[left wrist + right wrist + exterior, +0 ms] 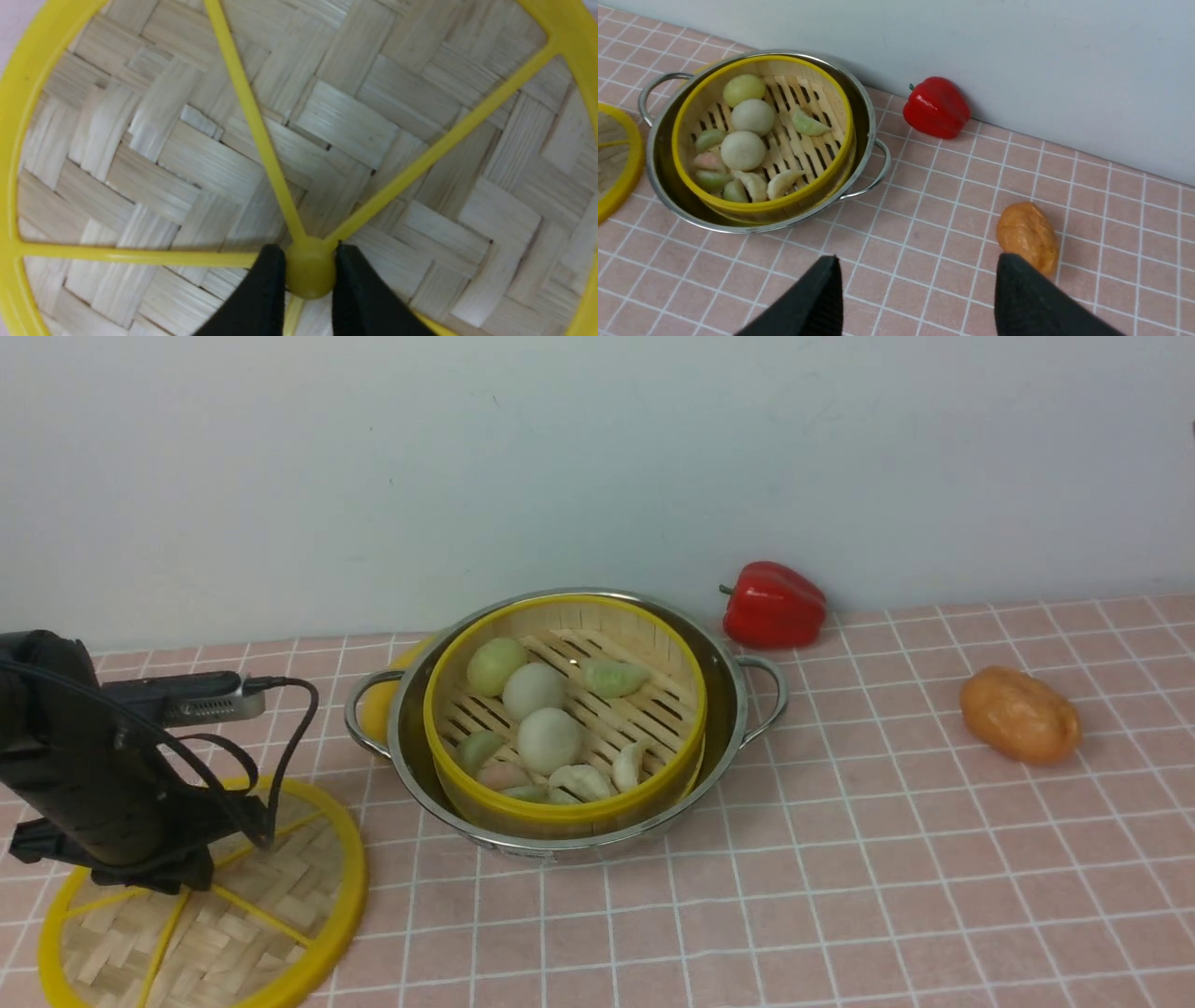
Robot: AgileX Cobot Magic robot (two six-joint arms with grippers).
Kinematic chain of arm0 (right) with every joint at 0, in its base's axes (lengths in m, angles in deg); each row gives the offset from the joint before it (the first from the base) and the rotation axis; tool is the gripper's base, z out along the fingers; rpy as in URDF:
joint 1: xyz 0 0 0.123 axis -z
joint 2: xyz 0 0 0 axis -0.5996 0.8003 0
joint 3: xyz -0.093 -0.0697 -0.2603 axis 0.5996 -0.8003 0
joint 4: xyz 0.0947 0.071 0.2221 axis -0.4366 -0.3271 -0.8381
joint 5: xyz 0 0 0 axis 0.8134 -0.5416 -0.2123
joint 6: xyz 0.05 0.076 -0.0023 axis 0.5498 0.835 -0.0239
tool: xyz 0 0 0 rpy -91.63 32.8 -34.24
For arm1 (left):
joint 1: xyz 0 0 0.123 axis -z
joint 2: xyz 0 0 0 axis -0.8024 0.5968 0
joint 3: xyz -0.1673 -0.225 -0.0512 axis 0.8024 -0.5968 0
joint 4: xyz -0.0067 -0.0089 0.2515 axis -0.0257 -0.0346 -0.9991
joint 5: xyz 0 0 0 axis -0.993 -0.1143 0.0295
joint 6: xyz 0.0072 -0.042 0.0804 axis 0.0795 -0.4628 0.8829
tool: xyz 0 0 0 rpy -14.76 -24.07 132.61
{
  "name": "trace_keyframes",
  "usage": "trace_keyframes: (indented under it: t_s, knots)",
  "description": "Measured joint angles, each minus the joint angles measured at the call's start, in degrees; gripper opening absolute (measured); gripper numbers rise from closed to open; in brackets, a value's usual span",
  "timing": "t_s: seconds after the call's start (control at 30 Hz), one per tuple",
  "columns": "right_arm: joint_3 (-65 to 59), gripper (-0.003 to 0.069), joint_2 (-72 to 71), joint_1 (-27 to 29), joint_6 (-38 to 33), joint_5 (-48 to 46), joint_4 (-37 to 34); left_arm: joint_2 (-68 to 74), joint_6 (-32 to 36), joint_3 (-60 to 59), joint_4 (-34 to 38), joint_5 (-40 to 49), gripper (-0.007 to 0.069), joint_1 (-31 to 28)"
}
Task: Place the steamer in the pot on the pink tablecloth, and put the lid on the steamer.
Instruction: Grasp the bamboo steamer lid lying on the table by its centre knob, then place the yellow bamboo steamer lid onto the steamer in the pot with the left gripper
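The steamer (560, 817), holding several dumplings and buns, sits inside the steel pot (730, 709) on the pink tablecloth (840, 877). The lid (233, 915) lies flat on the cloth left of the pot, partly under my left arm (93, 784). In the left wrist view the left gripper (309, 256) is shut on the lid's yellow centre hub (309, 275), with a black finger touching each side. My right gripper (917, 266) hangs open above bare cloth, right of the pot (668, 196) and steamer (761, 207), with nothing between its fingers.
A red bell pepper (773, 605) lies by the wall behind the pot's right handle. An orange lumpy food item (1019, 715) lies further right, well below the right gripper's fingertip (1017, 280). Something yellow (378, 705) shows behind the pot's left handle.
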Motion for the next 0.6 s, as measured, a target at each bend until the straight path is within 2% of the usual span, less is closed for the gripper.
trace_keyframes:
  t_s: [0.17, 0.27, 0.43, 0.6]
  knots:
    - [-0.47, 0.0438, -2.73, 0.00, 0.00, 0.16, 1.55, -5.15, -1.58, 9.27, -3.66, 11.41, 0.0120, -0.95]
    - [-1.64, 0.0438, -4.97, 0.00, 0.00, 0.30, 1.60, -8.07, -1.53, 15.85, -3.94, 14.58, 0.0120, 1.55]
    - [-7.45, 0.0438, -11.31, 0.00, 0.71, 0.23, 1.72, -7.58, -1.53, 27.93, -3.76, 15.51, 0.0120, 13.60]
    - [-12.60, 0.0438, -16.54, 0.00, 3.03, 0.18, 1.78, 0.13, -3.56, 36.05, -3.97, 16.02, 0.0120, 25.26]
